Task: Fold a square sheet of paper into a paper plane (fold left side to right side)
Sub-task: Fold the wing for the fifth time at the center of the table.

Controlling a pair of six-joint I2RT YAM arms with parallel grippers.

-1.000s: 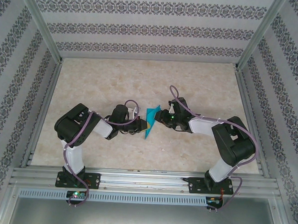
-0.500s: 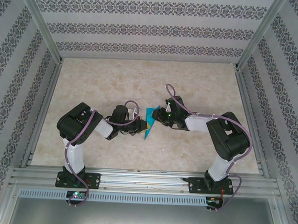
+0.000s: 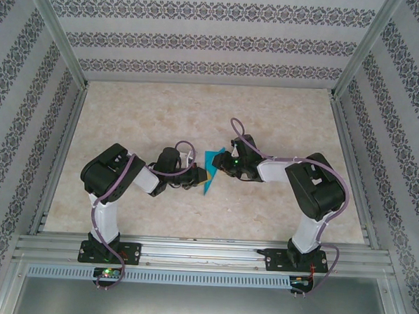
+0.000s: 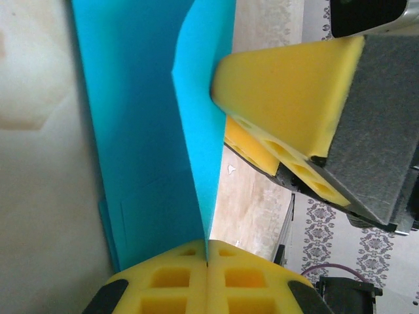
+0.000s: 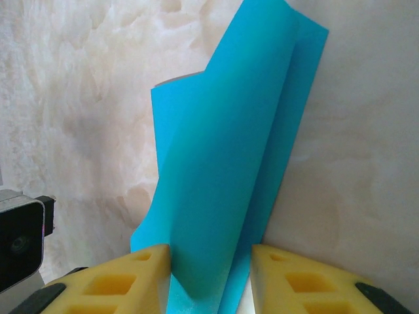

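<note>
The teal-blue paper (image 3: 210, 172) lies partly folded at the table's middle, between the two grippers. In the left wrist view my left gripper (image 4: 208, 260) is shut on the near edge of a raised flap of the paper (image 4: 144, 131), which stands up from the lower layer. The right gripper's yellow fingers (image 4: 288, 91) press against that flap from the right. In the right wrist view my right gripper (image 5: 211, 278) is open, and the lifted paper (image 5: 229, 170) runs up between its two pads. From above, the left gripper (image 3: 201, 176) and the right gripper (image 3: 222, 165) almost meet over the sheet.
The marble-look tabletop (image 3: 198, 114) stretches bare behind the arms. Patterned walls and metal frame posts (image 3: 61, 37) close in the sides. An aluminium rail (image 3: 204, 254) carries both arm bases at the near edge.
The right arm has swung left and its gripper has closed in on the paper's right side. The left gripper has kept its hold and barely moved.
</note>
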